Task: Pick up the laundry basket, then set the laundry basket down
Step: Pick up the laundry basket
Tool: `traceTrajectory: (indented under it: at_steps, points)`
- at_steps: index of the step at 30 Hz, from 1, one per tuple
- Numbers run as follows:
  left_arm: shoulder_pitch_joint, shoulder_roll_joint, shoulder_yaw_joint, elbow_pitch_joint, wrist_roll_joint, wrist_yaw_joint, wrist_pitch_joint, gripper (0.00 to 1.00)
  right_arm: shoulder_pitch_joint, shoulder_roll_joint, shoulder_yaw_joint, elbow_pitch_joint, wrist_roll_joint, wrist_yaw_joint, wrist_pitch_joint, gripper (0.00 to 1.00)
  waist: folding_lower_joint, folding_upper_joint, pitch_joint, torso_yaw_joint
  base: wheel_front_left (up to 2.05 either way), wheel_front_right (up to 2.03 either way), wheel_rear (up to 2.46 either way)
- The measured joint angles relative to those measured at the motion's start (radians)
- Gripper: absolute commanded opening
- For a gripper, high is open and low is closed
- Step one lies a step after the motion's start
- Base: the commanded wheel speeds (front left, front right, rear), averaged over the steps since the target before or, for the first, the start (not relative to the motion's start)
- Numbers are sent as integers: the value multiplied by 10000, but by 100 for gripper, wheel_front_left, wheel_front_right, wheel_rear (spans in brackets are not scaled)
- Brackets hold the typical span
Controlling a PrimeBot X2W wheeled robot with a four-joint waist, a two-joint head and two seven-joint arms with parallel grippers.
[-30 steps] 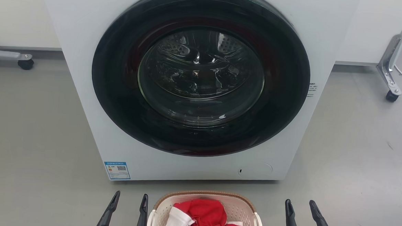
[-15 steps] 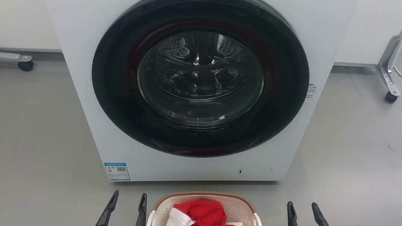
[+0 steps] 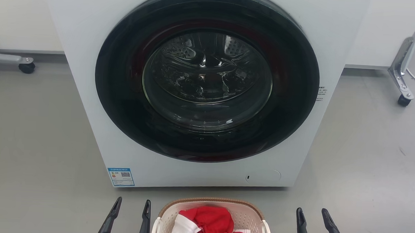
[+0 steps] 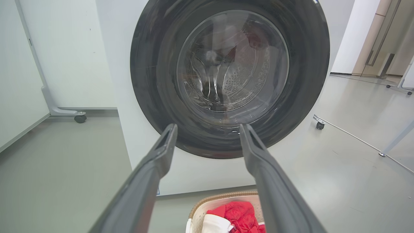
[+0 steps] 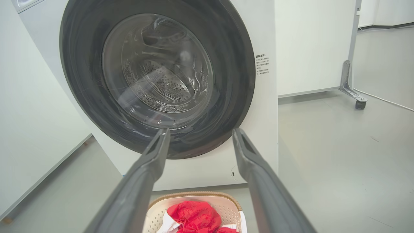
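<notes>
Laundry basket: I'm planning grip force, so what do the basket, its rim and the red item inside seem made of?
The laundry basket looks like rigid plastic, matte cream: even grid of moulded holes. Its rim is brown with a woven look; plastic or real wicker, I cannot tell. The red item is soft fabric, creased and bunched.

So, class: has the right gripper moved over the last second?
Not really: the right gripper has kept almost the same place in the head view, beside the laundry basket, judged against the washer, which stays put.
</notes>
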Motion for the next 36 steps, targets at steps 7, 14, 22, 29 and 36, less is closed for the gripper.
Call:
traceTrajectory:
  at_steps: [7, 14, 22, 29, 36]
  points:
    - [171, -8, 12, -15, 13, -2, 0, 100, 114, 25, -17, -29, -75, 36, 0, 100, -1, 0, 17, 3, 0, 0, 0]
    - [192, -17, 25, -27, 19, -77, 0, 100, 197, 46, -35, -44, -88, 88, 0, 100, 0, 0, 79, 17, 0, 0, 0]
    - [223, -17, 82, -274, 173, -77, -27, 100, 163, 61, -73, -311, -161, 144, 0, 100, 0, 0, 507, 11, 0, 0, 0]
    - [-242, -17, 198, -313, 278, -90, -27, 100, -451, 67, -380, -372, -161, 146, -2, 100, 0, 0, 1287, -41, 0, 0, 0]
    - [-1095, -71, 259, -75, 265, -167, -27, 100, -1233, 65, -679, -71, -159, 190, -4, 100, 1, 1, 2231, -102, 0, 0, 0]
